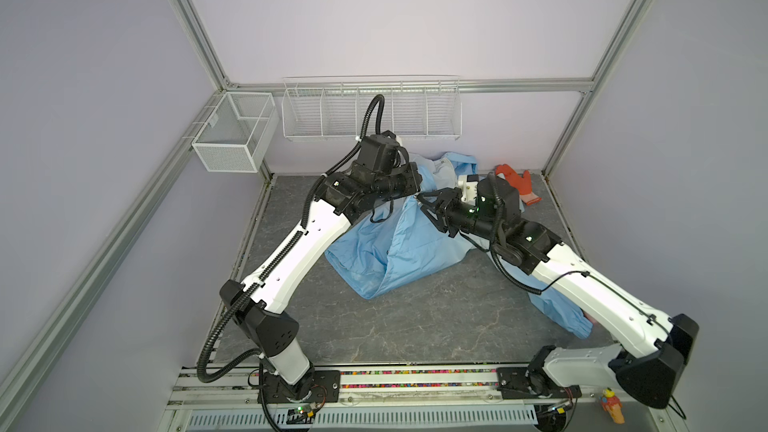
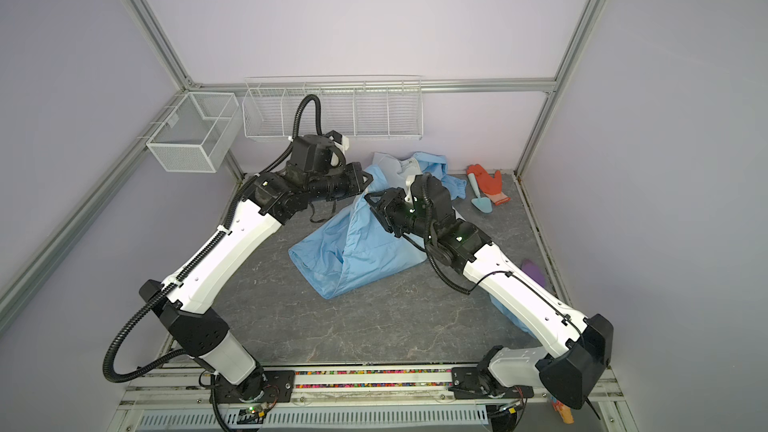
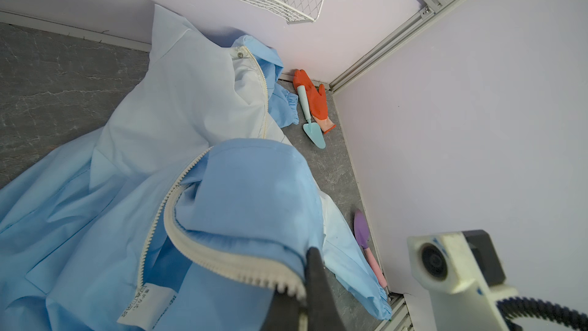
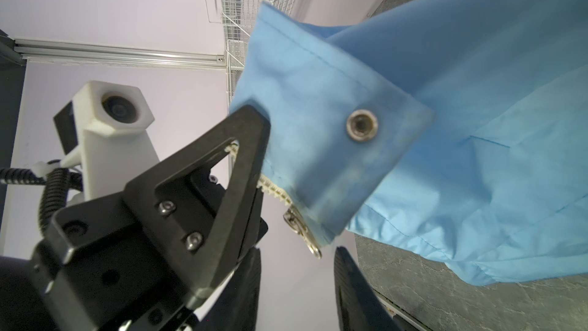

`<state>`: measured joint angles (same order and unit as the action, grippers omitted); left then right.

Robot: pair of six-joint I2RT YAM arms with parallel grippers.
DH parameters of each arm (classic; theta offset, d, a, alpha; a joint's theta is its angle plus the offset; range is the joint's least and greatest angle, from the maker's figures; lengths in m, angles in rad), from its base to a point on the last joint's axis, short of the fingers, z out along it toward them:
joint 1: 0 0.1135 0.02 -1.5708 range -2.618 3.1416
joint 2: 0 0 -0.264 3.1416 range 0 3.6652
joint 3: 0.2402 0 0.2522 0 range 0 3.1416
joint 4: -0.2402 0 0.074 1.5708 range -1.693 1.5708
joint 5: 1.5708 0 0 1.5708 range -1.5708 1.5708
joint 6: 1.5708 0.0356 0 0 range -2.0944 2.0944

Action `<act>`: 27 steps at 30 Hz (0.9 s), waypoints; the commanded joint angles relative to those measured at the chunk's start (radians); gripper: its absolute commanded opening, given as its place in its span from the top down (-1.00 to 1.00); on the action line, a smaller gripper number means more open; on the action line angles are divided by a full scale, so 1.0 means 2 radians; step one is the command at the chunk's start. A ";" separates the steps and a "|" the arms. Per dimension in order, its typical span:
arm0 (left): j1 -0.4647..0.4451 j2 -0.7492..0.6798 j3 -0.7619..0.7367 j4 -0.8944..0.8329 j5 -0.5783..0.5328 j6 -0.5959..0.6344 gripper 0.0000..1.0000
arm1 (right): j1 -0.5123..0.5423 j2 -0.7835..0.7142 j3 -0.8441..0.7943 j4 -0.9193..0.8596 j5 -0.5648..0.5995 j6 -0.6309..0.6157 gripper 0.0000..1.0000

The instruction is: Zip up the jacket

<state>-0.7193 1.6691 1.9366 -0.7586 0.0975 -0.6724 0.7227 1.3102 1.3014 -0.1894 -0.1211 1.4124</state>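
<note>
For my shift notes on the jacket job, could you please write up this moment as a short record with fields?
Jacket: crumpled on table, one front corner lifted
Zipper: undone, halves apart
Left gripper: fingers shut on the corner's zipper edge
Right gripper: open, holding nothing, close to the dangling zipper pull
Nearby: orange glove, teal trowel
</note>
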 commanded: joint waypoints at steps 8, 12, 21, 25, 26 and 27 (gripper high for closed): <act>0.000 -0.009 0.026 -0.015 0.021 0.004 1.00 | -0.033 -0.030 -0.058 0.050 -0.047 -0.096 -0.54; 0.000 -0.008 0.028 -0.022 0.047 -0.001 1.00 | -0.066 -0.019 -0.073 0.098 -0.117 -0.135 -0.58; 0.001 -0.006 0.029 -0.037 0.090 0.001 1.00 | -0.090 0.034 -0.016 0.149 -0.276 -0.214 -0.61; 0.001 -0.005 0.033 -0.039 0.100 0.004 1.00 | -0.101 0.043 0.008 0.085 -0.305 -0.265 -0.58; 0.001 -0.005 0.034 -0.040 0.103 0.005 1.00 | -0.106 0.043 0.010 0.077 -0.315 -0.274 -0.56; 0.002 -0.004 0.035 -0.041 0.106 0.006 1.00 | -0.111 0.045 0.014 0.070 -0.329 -0.282 -0.55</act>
<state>-0.7082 1.6691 1.9568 -0.8345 0.2623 -0.6762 0.5186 1.3918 1.3014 0.0120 -0.6647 0.9524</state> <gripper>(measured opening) 0.047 0.778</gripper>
